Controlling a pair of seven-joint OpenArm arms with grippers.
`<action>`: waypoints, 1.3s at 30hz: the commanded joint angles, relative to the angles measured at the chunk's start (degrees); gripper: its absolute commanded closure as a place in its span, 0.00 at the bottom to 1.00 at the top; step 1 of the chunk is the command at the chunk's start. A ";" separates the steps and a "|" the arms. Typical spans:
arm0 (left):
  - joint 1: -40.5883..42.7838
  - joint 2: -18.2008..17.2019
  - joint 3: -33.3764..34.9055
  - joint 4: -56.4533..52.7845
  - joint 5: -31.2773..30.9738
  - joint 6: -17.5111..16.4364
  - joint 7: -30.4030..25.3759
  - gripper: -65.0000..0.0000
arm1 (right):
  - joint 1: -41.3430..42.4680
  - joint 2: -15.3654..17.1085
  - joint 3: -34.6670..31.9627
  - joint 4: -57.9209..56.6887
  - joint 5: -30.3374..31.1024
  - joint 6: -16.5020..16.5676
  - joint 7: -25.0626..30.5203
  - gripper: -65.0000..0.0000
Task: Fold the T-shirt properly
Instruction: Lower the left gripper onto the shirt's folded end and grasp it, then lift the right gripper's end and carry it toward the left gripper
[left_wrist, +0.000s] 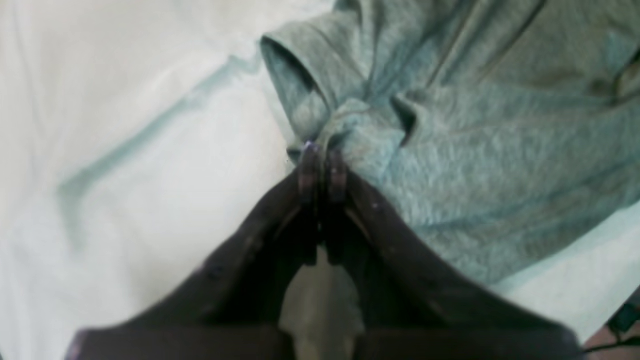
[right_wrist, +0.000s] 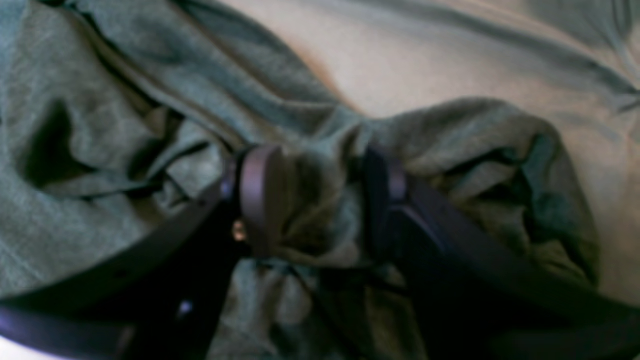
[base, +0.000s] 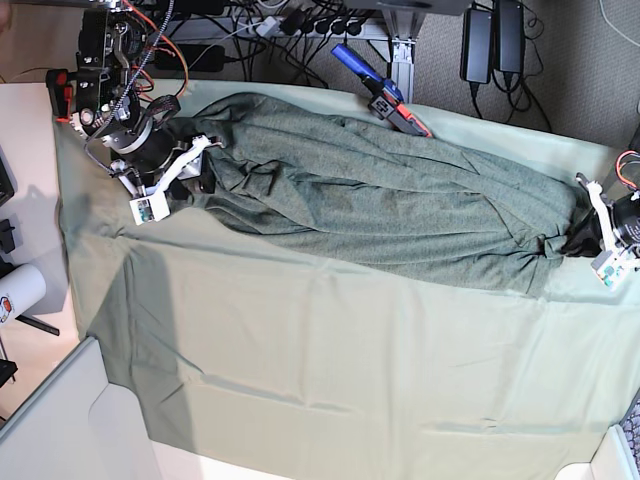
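**A:** Two grippers on one T-shirt (base: 390, 215), that's the main scene. From the base camera the shirt is bunched into a long wrinkly band running from about 10 o'clock to 3 o'clock across the pale green table cloth (base: 320, 380).

**B:** Where's each gripper sitting?

**A:** Left gripper (base: 578, 240) is at the 3 o'clock end, right at the shirt's edge. In its wrist view the left gripper (left_wrist: 322, 167) has its jaws pressed together, with a gathered bit of fabric coming out right at the tips, so it's pinching the T-shirt (left_wrist: 475, 150), which spreads off toward 1 o'clock. A rolled hem or sleeve opening sits just up at 11 o'clock from the tips.

**B:** And the other one?

**A:** Right gripper (base: 200, 172) is at the 10 o'clock end. Its wrist view shows the right gripper (right_wrist: 320, 195) with jaws spread, and a lump of T-shirt (right_wrist: 100, 200) sits between them, touching both fingers (right_wrist: 257, 195). More fabric is piled at 9 and 3 o'clock.

**B:** Anything else around?

**A:** Blue-and-red tool (base: 382, 92) at 12 o'clock, touching the shirt's far edge.
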 joint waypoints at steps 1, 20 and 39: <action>-0.87 -0.98 -0.52 0.02 -0.66 -0.12 -1.22 0.97 | 0.59 0.94 0.59 0.76 0.46 0.46 1.09 0.59; -1.01 -0.50 -1.73 -0.74 -15.85 3.63 12.20 0.49 | 0.59 0.94 0.59 0.76 0.46 0.46 1.09 0.59; -1.05 6.12 -1.73 -5.38 -22.32 3.41 13.81 0.49 | 0.59 0.94 0.59 0.76 0.46 0.48 0.87 0.59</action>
